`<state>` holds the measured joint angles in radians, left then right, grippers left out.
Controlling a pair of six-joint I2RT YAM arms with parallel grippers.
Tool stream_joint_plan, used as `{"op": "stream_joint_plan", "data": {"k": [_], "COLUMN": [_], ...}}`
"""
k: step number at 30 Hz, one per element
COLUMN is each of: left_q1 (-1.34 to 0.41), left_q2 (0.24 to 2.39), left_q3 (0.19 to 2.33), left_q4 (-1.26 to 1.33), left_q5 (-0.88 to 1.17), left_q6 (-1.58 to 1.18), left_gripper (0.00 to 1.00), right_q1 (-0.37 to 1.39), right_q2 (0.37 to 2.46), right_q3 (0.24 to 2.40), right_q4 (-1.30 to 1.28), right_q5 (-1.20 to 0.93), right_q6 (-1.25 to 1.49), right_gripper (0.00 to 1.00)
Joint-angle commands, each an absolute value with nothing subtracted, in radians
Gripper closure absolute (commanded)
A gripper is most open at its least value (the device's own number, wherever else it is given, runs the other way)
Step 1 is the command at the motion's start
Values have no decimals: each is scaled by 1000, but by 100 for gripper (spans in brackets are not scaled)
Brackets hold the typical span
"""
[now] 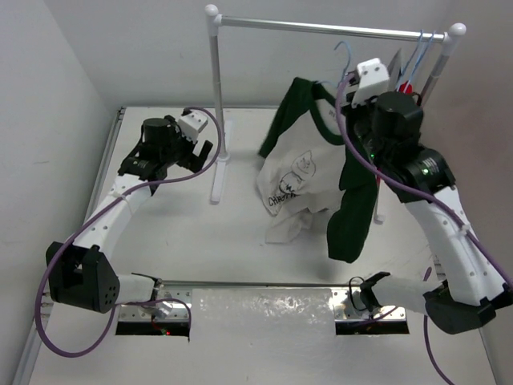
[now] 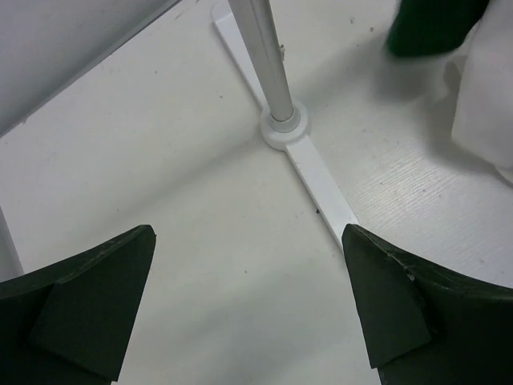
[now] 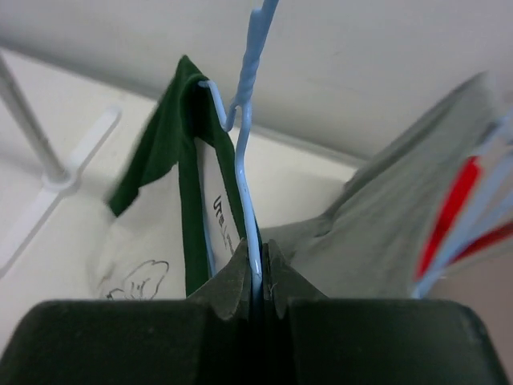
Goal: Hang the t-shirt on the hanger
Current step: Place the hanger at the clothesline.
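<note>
Dark lettering beneath a line drawing on the t-shirt (image 1: pixel 292 186) front, too small to read; collar print likewise illegible.

Table is carrying: one clothes rail (image 1: pixel 215 104), one t-shirt (image 1: pixel 296 172), one hanger (image 3: pixel 249 200) in it, one grey shirt (image 3: pixel 385 241), one red garment (image 3: pixel 458 191); other hangers (image 1: pixel 418 56) too bunched to count.

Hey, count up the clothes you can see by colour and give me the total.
Cream with green sleeves: 1, the t-shirt
Grey: 1, the grey shirt
Red: 1, the red garment, only partly visible
Total: 3
</note>
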<state>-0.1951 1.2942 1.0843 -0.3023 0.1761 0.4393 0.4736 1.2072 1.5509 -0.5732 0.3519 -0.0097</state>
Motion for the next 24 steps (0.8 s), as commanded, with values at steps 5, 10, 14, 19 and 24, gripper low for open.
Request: {"op": "stream_joint_plan", "data": {"k": [5, 10, 14, 19, 24], "left_q1": [-193, -193, -193, -193, -193], "left_q2": [1284, 1278, 1278, 1276, 1275], "left_q3": [1081, 1075, 1071, 1063, 1057], "left_q4": [-278, -285, -287, -290, -291], "left_q5": [173, 175, 175, 175, 178], "left_q6": [422, 426, 428, 433, 440], "left_gripper": [0, 0, 0, 0, 0], "right_q1": [468, 459, 417, 354, 328], "right_q2": [1225, 1362, 1468, 1558, 1624], "right_q3": [1770, 1905, 2011, 2066, 2030], "right_q4": [-483, -482, -501, -511, -517], "right_q5": [552, 630, 618, 572, 499], "right_q6": [-61, -83, -69, -15, 38], "right_gripper": [100, 100, 100, 100, 100]}}
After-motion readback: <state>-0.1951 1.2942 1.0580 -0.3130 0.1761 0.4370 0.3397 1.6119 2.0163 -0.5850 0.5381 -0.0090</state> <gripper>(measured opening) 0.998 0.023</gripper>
